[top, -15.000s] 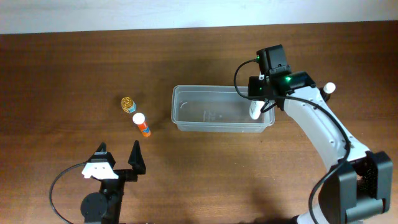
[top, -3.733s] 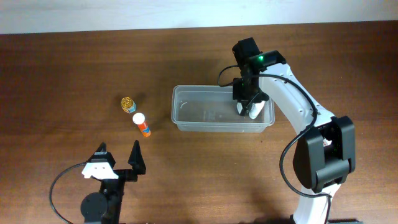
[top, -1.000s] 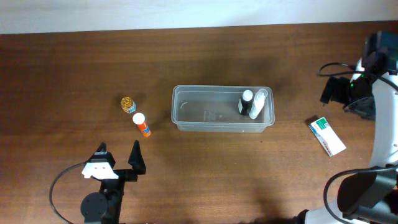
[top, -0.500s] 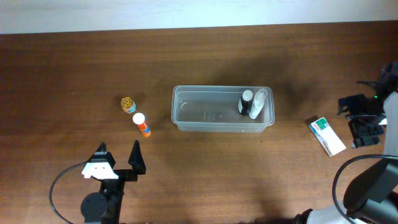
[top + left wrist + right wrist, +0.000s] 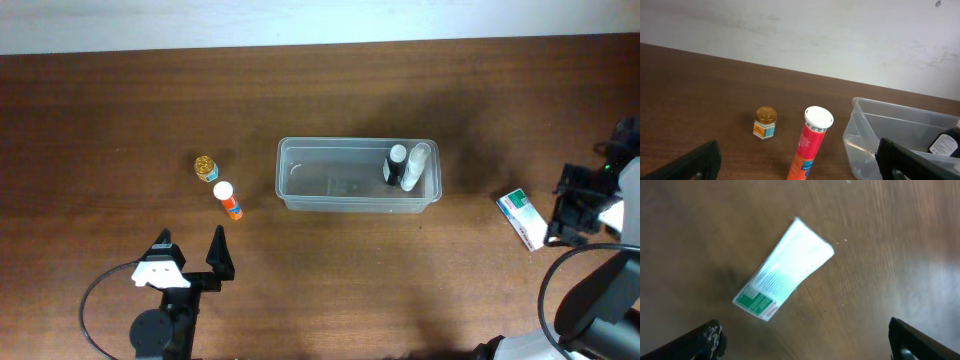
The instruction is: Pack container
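Half a second ago the right tool (image 5: 560, 207) sat a little farther up the bench (image 5: 100, 110); it has since dropped down so that it is just to the right of the green and white box (image 5: 523, 217), its jaws spread wide with nothing between them; the right wrist view has the box (image 5: 783, 270) lying flat and slanted between the two fingers. Nearly four seconds ago that tool was inside the container (image 5: 358, 175); the container has not shifted and rests mid-bench, with a white-capped black bottle (image 5: 397, 165) and a white tube (image 5: 415, 166) side by side at its right end. The left tool (image 5: 190, 238) is unchanged, jaws apart and empty, near the front edge.

The box carries a green band and fine print too blurred to read; the orange tube (image 5: 810, 145) and the small gold-lidded jar (image 5: 764, 123) bear labels that cannot be read either.

The box lies close to the right edge of the bench; bare wood separates it from the container; the jar and the orange tube sit near each other, well left of the container, and the container's left half holds nothing.
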